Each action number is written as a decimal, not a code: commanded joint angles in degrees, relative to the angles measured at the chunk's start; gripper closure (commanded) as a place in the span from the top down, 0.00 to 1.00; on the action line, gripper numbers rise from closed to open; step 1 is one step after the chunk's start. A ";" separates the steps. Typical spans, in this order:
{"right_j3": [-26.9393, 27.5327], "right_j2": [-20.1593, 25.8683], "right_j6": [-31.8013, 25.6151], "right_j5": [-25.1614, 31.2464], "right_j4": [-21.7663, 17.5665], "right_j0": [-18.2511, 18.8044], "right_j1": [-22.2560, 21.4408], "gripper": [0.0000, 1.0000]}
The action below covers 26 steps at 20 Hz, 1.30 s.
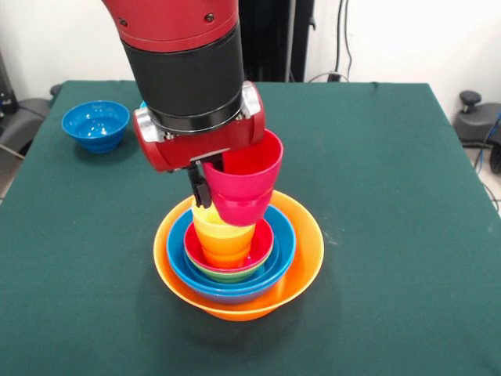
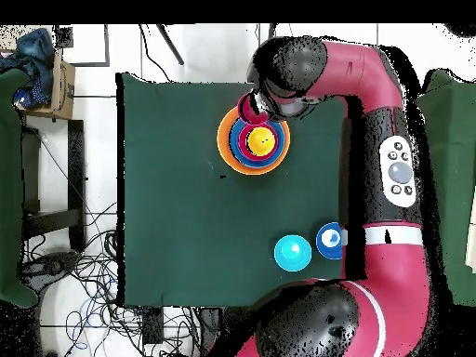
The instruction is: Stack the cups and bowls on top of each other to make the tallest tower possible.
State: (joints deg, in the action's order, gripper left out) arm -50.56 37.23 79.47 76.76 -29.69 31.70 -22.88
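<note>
The step in hand is the adding of one more cup to the tower (image 1: 239, 262). The hand (image 1: 205, 182) is closed on the rim of a pink-red cup (image 1: 244, 186): one dark finger (image 1: 199, 182) is seen on its outer wall, and the cup hangs a little tilted, just above the yellow cup (image 1: 220, 227). In the front view the held cup is slightly toward 1 o'clock from the pile's centre, so it is not yet seated, as far as I can judge.

The tower stands near the middle of the green tabletop (image 1: 391, 235). Its base is the very large orange bowl (image 1: 301, 262); inside it are a large blue bowl (image 1: 278, 254), a green bowl (image 1: 227, 276) of which only the edge shows, and a red bowl (image 1: 262, 244). In the red bowl stands an orange cup (image 1: 228, 252) with the yellow cup nested in it.

I think the next move calls for bringing the held cup straight over the yellow one, making it upright, lowering it until it sits, and only then opening the hand. A tilted release may let it slide off.

All pieces look like glossy hard plastic, smooth and probably slippery. The cups taper to the base, so they nest easily; the bowls are round and shallow.

Two more bowls are well apart from the tower: in the overhead view a light-blue bowl (image 2: 292, 252) and a dark-blue bowl (image 2: 329, 239), toward 5 o'clock.
</note>
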 commanded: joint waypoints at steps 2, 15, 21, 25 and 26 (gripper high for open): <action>-0.49 -0.44 -12.02 2.36 -1.83 -0.82 0.34 0.00; -4.22 0.27 -16.85 6.04 0.75 1.32 -1.57 1.00; -1.94 0.28 -18.65 6.60 -1.01 0.45 -0.42 1.00; -1.61 0.28 -18.17 6.28 -1.08 0.27 -0.28 1.00; -1.30 0.32 -18.29 6.71 -1.09 0.19 -0.28 1.00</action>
State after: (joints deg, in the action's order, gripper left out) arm -50.67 37.22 79.47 77.15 -28.32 32.42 -23.16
